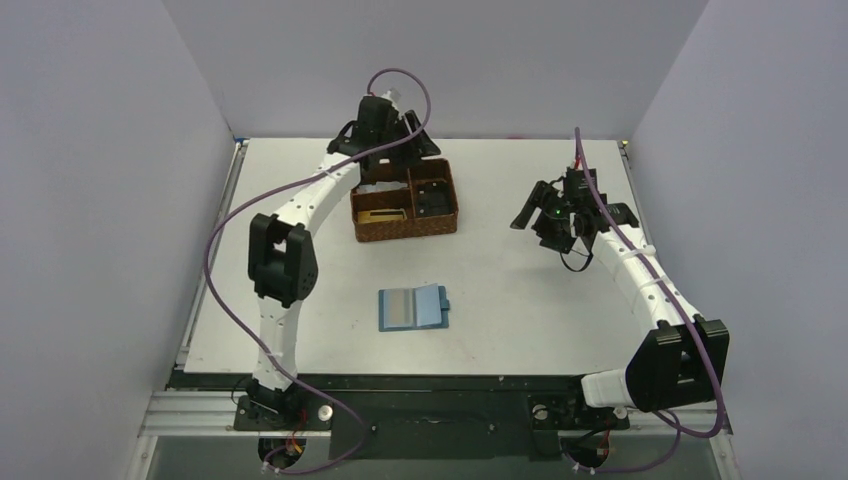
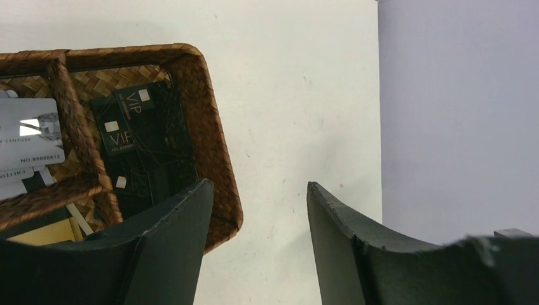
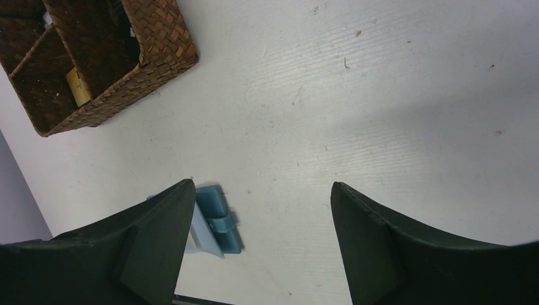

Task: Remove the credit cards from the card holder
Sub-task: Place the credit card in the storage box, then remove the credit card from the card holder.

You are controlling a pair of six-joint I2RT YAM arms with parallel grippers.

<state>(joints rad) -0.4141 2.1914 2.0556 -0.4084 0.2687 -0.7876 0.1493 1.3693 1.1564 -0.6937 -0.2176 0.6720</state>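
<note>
We see the card holder (image 1: 412, 308) lying open and flat on the table (image 1: 540, 330), near the middle, closer to the arm bases than the basket (image 1: 405, 236) and well apart from it; its left panel shows grey-blue slotted pockets, its right panel is plain blue with a small tab (image 1: 445, 306) at the right edge; we cannot tell whether any card sits in the slots; neither gripper touches it. The basket is brown and woven, split into compartments, and stands farther out on the table than the card holder; a tan-gold card (image 1: 385, 214) lies in its near-left compartment, white cards (image 2: 28, 136) lie in the far-left one, and black cards (image 2: 146, 143) marked VIP lie overlapping in the right one. The left gripper (image 2: 257, 190) hangs at the far edge of the basket, jaws wide apart, nothing between them; in the left wrist view one finger overlaps the basket's rounded corner and the other sits over bare table. The right gripper (image 3: 260, 187) is raised over the right side of the table, well apart from both basket and card holder, jaws wide, holding nothing; in the right wrist view bare table shows between its fingers, the tab end of the card holder peeks out just beside one finger, and the basket sits up in the corner.
</note>
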